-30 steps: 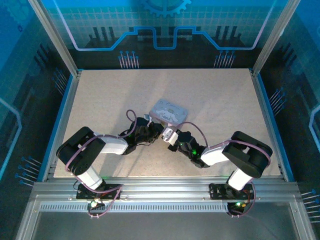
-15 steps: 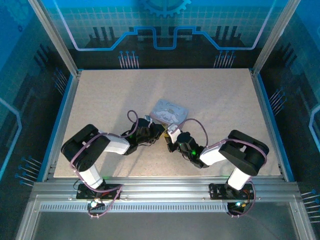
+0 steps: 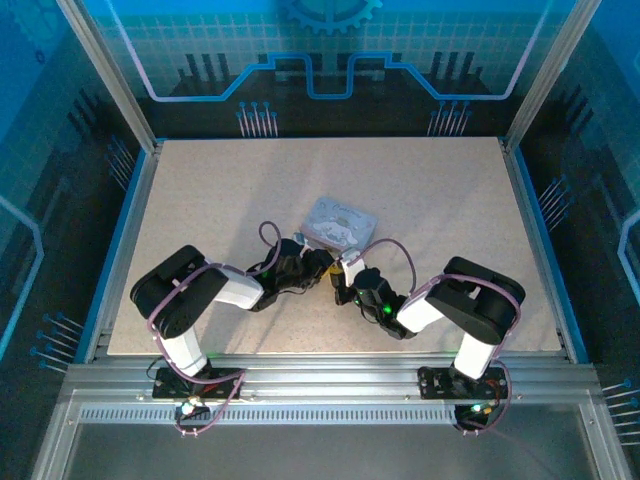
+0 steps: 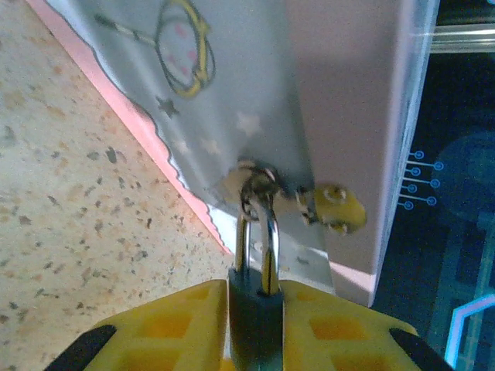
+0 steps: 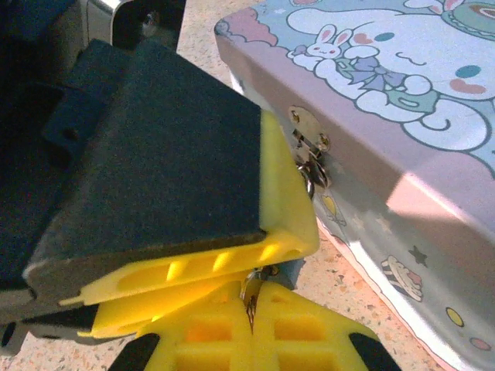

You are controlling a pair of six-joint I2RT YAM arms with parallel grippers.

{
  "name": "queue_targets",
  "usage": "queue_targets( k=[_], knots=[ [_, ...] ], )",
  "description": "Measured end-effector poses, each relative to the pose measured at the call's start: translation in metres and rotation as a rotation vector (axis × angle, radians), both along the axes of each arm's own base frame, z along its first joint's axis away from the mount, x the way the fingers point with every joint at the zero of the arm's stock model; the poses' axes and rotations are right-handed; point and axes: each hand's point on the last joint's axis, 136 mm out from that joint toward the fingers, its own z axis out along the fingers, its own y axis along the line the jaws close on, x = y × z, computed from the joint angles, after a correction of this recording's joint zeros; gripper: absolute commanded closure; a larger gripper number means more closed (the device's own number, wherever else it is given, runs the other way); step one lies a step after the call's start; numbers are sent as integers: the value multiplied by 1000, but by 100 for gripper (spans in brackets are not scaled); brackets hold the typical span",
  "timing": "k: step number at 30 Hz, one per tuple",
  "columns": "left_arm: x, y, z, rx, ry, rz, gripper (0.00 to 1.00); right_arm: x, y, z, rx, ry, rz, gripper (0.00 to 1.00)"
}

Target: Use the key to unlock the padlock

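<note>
Since the next move depends on lining the key up with the keyway, the relation to log is key tip to lock body. The left gripper (image 3: pixel 316 266) is closed firmly on the tiny bluish-grey padlock with a shiny silver shackle (image 4: pixel 254 313), and its yellow pads (image 4: pixel 182 325) press both flat sides of the body. The shackle runs away from the gripper and threads the small brass-coloured hasp (image 4: pixel 259 184) on the near wall of the pale lavender cartoon-printed rectangular tin (image 3: pixel 340 218). The lock's long axis therefore lies far to near, with the shackle end at the tin. The right gripper (image 3: pixel 341 278) comes in from the right, pinched nearly closed on the thin dark metal key (image 5: pixel 250 303). The key's blade points away from the right gripper's fingers toward the underside of the left gripper's pad, just beside the lock body. I cannot tell whether the tip has entered the keyway, which is hidden. The right arm is judged the one to act, pushing along the blade's axis while the left arm braces the lock.
</note>
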Motion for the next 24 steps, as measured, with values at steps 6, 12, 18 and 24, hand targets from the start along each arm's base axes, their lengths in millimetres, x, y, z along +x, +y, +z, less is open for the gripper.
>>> queue_targets(
  k=[6,12,18,24],
  knots=[
    [-5,2,-1,30,4,-20,50,0,-4,1,40,9,-28,100],
    [-6,7,16,37,-26,-24,47,0,-5,0,89,43,-55,100],
    [-4,22,34,65,-62,-8,47,5,-12,-2,162,100,-91,100],
    [-2,40,46,108,-83,10,46,14,-24,-3,262,176,-122,100]
  ],
)
